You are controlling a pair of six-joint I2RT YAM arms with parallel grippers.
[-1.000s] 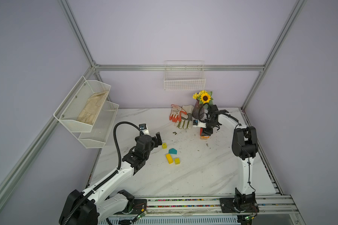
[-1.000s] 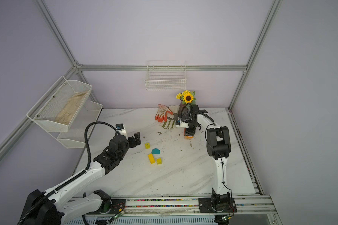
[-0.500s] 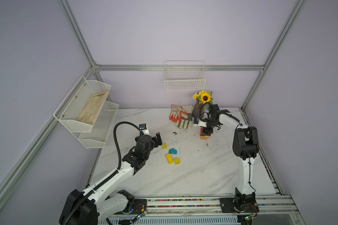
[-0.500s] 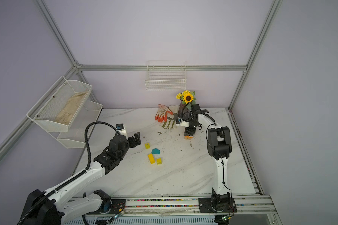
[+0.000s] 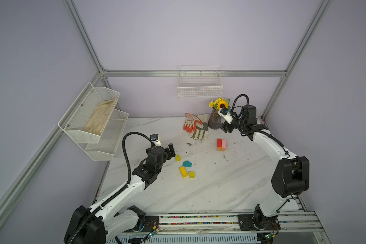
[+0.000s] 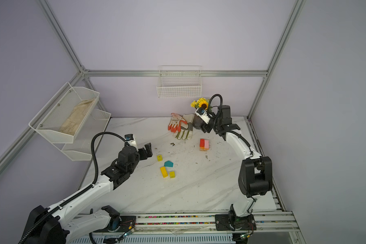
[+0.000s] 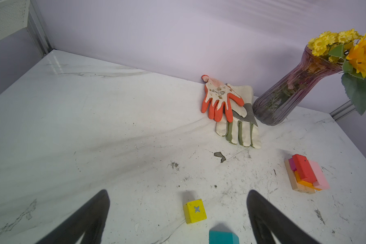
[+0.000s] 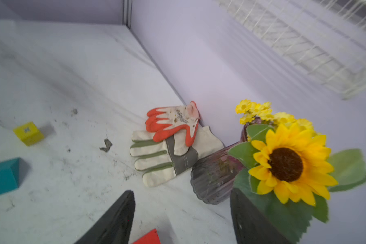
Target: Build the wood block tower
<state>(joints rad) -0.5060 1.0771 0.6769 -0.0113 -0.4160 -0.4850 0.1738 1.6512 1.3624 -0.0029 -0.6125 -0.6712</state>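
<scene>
Here, marble tabletop (image 5: 199, 190), wood blocks (image 5: 187, 163), lilac walls (image 5: 178, 31)

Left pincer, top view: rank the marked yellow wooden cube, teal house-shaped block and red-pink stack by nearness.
1. Marked yellow wooden cube, right beside the left pincer.
2. Teal house-shaped block, mid-table.
3. Red-pink stack, far across on the right.
</scene>
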